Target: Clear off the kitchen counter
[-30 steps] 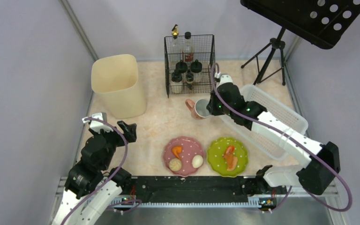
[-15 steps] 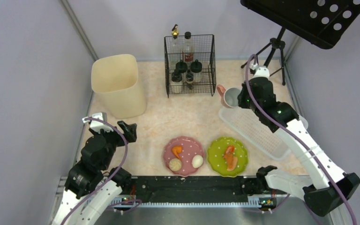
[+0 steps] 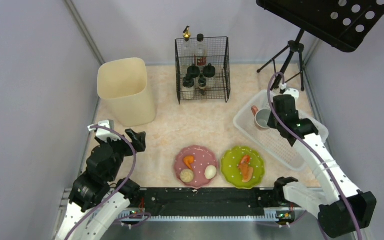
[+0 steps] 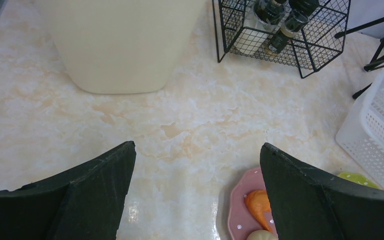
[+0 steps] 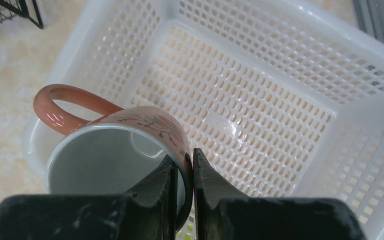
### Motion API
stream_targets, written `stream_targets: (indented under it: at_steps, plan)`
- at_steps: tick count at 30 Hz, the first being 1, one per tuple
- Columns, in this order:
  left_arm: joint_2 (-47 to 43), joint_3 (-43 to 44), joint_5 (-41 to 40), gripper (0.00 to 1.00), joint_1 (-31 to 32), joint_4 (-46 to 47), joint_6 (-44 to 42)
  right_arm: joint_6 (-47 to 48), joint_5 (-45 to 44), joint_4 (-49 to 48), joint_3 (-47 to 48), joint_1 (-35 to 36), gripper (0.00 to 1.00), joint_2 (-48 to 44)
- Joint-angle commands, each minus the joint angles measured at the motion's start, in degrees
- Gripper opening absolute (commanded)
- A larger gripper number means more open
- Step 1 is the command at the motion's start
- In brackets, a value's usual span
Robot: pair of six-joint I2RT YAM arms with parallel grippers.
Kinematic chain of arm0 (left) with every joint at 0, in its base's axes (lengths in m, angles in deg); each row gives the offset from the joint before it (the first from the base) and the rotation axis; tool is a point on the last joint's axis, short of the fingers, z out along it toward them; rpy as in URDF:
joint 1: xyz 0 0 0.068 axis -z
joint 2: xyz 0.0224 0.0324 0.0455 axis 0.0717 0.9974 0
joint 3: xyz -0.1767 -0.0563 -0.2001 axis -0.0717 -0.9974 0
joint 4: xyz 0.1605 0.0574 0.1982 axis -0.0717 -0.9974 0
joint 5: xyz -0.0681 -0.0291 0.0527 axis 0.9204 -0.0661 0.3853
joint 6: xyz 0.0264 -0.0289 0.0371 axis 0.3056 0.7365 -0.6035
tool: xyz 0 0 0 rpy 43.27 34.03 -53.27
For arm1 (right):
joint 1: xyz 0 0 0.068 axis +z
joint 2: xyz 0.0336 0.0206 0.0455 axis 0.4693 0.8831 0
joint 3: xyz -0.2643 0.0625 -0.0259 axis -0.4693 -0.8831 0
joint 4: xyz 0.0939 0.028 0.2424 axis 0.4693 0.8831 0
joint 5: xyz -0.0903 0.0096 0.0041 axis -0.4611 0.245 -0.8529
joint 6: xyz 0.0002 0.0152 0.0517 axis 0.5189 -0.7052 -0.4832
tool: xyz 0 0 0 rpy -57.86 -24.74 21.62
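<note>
The kitchen counter is beige-pink marbled stone. My right gripper is shut on the rim of a pink mug, one finger inside and one outside. It holds the mug tilted over the left end of a white perforated basket. A pink plate and a green plate, both with food pieces, sit near the front edge. My left gripper hangs open above the counter's left side, holding nothing.
A tall cream bin stands at the back left. A black wire rack with bottles is at the back middle. A black tripod stand rises behind the basket.
The right arm carried the mug from the counter's middle, by the wire rack, rightwards to above the basket. The left arm stayed still.
</note>
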Motion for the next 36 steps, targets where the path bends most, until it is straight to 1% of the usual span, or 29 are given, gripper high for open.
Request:
stream_targets:
  at_steps: [1, 5, 10, 15, 19, 29, 36]
  plan:
    - [-0.9, -0.1, 0.8, 0.99, -0.1, 3.0, -0.7, -1.0, 3.4, -5.7, -1.9, -0.6, 0.0, 0.4]
    - [-1.0, -0.2, 0.9, 0.99, -0.1, 3.0, -0.8, -1.0, 9.0, -9.3, -4.5, -0.6, 0.0, 4.0]
    - [-0.9, -0.1, 0.8, 0.99, -0.1, 3.1, -0.8, 0.1, 14.6, -12.8, -4.2, -0.6, 0.0, 8.9]
    - [-0.7, -0.2, 0.8, 0.99, -0.1, 3.0, -0.8, 1.8, 20.0, -15.1, -4.0, -0.5, 0.0, 10.9]
    - [-0.7, -0.2, 0.7, 0.99, -0.1, 3.0, -0.8, 2.3, 22.7, -15.9, -4.4, 0.0, 0.0, 11.6]
    - [-0.6, -0.2, 0.1, 0.98, -0.1, 2.9, -0.7, 7.0, 29.1, -18.1, -2.6, 7.6, 0.0, 16.2]
    - [-0.4, -0.1, -0.1, 0.99, -0.1, 2.8, -0.6, 9.1, 32.1, -19.8, -1.6, 12.6, 0.0, 18.8]
